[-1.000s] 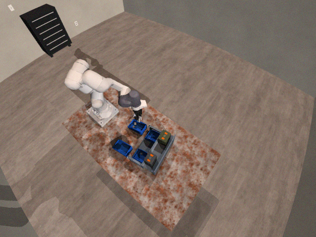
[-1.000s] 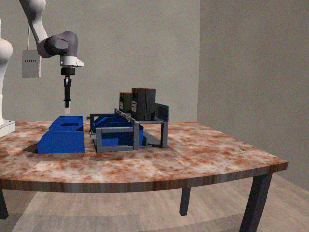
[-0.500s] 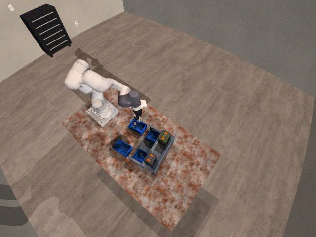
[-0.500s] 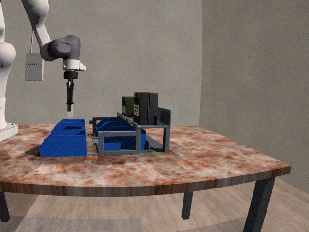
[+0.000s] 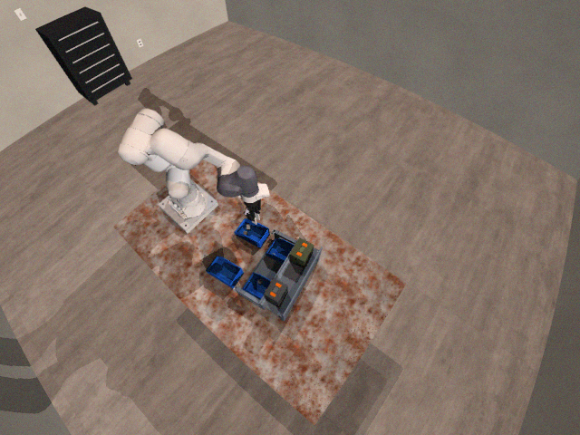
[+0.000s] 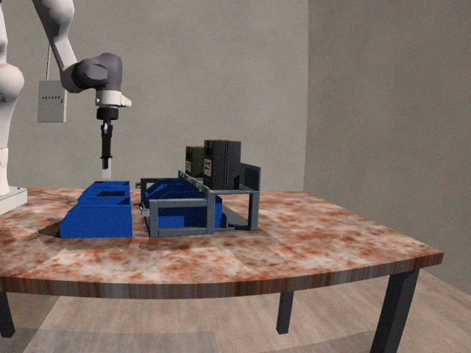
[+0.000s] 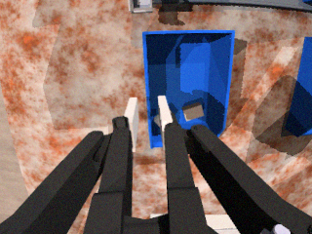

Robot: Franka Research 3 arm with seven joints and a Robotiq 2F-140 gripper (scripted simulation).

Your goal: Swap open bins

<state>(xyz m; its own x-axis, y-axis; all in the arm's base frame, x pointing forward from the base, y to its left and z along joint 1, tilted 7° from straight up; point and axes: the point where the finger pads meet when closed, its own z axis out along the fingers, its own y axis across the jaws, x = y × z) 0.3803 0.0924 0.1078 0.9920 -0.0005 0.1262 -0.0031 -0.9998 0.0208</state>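
Note:
A blue open bin [image 5: 252, 232] with small parts in it stands on the table in front of the grey shelf [image 5: 281, 271]. In the wrist view this bin [image 7: 189, 85] holds a brown part [image 7: 193, 112]. My gripper [image 7: 148, 107] hangs a little above the bin, its fingertips on either side of the line of the bin's left wall, a narrow gap between them and nothing in it. It also shows in the side view [image 6: 106, 173], clear of the bin's rim. A second blue bin [image 5: 225, 270], empty, stands on the table to the left of the shelf. The shelf's middle place [image 5: 271, 266] holds no bin.
Two more blue bins [image 5: 279, 247] [image 5: 256, 285] sit in the shelf's outer places. Two dark boxes with orange marks [image 5: 300, 251] [image 5: 276, 293] stand on the shelf's upper board. The robot base [image 5: 187, 206] is behind the bins.

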